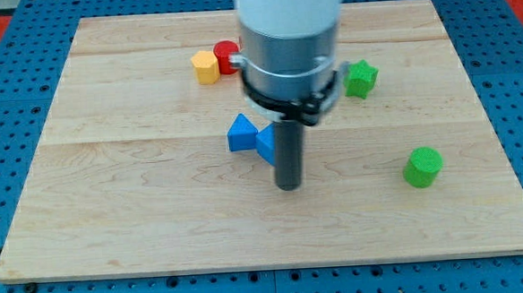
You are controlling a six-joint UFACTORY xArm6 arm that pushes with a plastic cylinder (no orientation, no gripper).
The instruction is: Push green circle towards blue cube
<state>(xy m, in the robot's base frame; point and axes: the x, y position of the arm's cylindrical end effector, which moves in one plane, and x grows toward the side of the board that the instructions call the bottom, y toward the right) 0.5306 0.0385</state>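
Observation:
The green circle (422, 167), a short green cylinder, stands at the view's right, on the wooden board (157, 215). A blue block (241, 133) sits near the board's middle. A second blue block (265, 144) touches its right side and is partly hidden by the rod; which one is the cube I cannot tell. My tip (288, 186) rests on the board just below and right of the blue blocks, far to the left of the green circle.
A yellow block (205, 67) and a red block (226, 56) touch each other near the view's top. A green star (360, 78) lies at the upper right. The arm's grey body (289, 46) hides part of the board's top middle.

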